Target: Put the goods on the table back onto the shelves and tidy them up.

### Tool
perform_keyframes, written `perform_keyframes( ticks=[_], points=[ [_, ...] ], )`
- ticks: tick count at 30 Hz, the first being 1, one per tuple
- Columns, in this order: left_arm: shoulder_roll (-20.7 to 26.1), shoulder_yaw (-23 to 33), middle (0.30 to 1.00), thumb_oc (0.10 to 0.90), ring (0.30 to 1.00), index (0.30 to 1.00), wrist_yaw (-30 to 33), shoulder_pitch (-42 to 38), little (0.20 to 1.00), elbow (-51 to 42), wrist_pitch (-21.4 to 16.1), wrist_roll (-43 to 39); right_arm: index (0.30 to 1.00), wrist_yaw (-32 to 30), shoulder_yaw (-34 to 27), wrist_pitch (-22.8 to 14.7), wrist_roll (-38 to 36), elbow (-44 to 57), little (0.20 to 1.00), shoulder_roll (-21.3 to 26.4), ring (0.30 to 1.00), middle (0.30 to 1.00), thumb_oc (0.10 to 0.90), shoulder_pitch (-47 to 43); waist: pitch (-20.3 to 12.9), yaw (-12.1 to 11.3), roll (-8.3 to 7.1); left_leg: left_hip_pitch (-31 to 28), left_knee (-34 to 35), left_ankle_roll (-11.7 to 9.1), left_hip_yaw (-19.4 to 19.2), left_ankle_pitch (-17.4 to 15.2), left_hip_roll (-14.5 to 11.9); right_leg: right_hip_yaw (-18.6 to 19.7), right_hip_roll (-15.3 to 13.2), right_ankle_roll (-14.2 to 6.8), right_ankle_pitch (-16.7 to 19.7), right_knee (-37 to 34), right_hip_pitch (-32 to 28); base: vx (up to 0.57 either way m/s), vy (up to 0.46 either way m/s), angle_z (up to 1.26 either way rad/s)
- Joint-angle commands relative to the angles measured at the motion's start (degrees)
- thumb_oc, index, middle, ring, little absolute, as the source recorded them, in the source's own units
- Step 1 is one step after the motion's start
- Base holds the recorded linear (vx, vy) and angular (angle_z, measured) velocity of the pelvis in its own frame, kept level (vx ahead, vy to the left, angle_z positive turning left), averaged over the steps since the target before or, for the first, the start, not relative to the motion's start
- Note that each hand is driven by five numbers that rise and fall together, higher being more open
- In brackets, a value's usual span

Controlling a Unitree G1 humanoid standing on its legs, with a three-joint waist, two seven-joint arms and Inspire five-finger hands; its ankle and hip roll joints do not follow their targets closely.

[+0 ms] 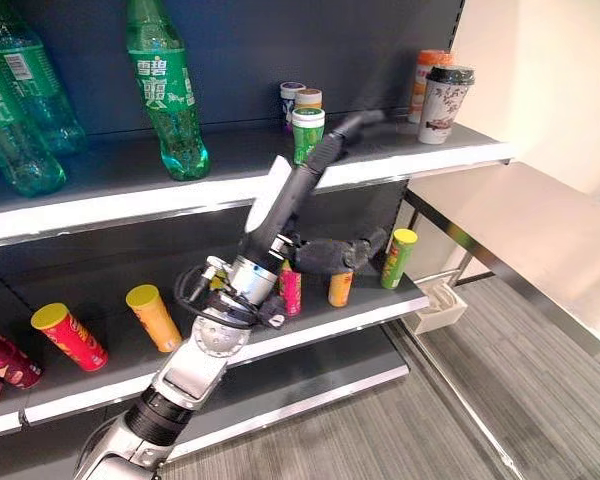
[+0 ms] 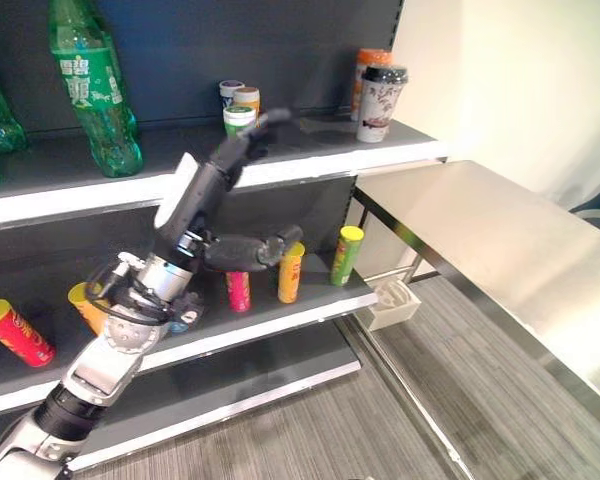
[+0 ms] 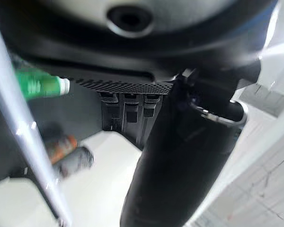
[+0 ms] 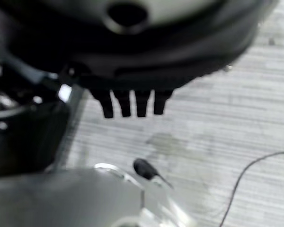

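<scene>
Ahead, a dark shelving unit point(image 1: 100, 200) is seen beside a steel table point(image 2: 500, 240). The left hand point(image 1: 310, 170) is raised in front of the upper shelf, its fingers stretched out and released, fingertips close to a green-lidded can point(image 1: 307, 130) standing there. Green bottles point(image 1: 165, 90) and two lidded cups point(image 1: 442, 100) are also placed on that shelf. On the lower shelf, small tubes are stood upright, among them a green tube point(image 1: 397, 257) and a red tube point(image 1: 70, 335). The right hand point(image 4: 130, 101) is shown above grey flooring, fingers straight.

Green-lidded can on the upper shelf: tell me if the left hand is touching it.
Cannot tell. In the left eye view the left hand overlaps the green-lidded can with no clear gap or contact; the right eye view shows likewise.
</scene>
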State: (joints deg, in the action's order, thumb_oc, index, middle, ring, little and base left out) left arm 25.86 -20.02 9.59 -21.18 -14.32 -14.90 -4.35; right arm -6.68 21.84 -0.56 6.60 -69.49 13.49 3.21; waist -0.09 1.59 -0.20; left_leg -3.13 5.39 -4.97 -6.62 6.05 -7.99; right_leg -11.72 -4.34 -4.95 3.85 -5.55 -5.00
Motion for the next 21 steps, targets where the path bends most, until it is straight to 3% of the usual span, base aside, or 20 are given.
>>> perform_keyframes(
  ticks=[1,10,21],
  points=[
    [-0.13,5.62,0.9,0.8,0.9,0.9,3.63,-6.08,0.9,-6.12,-5.1,-0.96,0.9,-1.47,2.07,0.1,0.46,-2.91,0.9,-1.02,0.9,0.9,0.8,-2.45,1.46,-0.9,-3.09,-1.31,-0.39,0.01,-0.32,-7.65,1.87,0.32,-1.18,-2.12,-4.72,1.12,-2.64,0.01,-0.002,0.04],
    [0.64,10.42,0.9,0.8,0.9,0.9,5.2,-4.17,0.9,-5.9,-4.74,-1.16,0.9,-1.11,2.01,0.34,0.71,-3.77,0.9,-1.52,0.9,0.9,0.8,-2.55,1.45,-1.56,-2.92,-1.55,-0.39,-0.06,-0.27,-7.47,1.93,0.37,-1.08,-1.81,-4.85,0.95,-3.02,0.0,-0.005,0.03],
    [3.52,11.76,0.9,0.8,0.9,0.9,5.79,-7.19,0.9,-1.12,-3.06,1.44,0.9,-0.57,1.51,0.45,0.6,-3.31,0.9,-1.06,0.9,0.9,0.8,-2.5,1.26,-0.95,-2.34,-2.0,-0.39,-0.18,-0.54,-7.49,1.77,0.61,-1.08,-1.67,-4.89,1.02,-3.2,0.0,0.0,0.0]
  ],
)
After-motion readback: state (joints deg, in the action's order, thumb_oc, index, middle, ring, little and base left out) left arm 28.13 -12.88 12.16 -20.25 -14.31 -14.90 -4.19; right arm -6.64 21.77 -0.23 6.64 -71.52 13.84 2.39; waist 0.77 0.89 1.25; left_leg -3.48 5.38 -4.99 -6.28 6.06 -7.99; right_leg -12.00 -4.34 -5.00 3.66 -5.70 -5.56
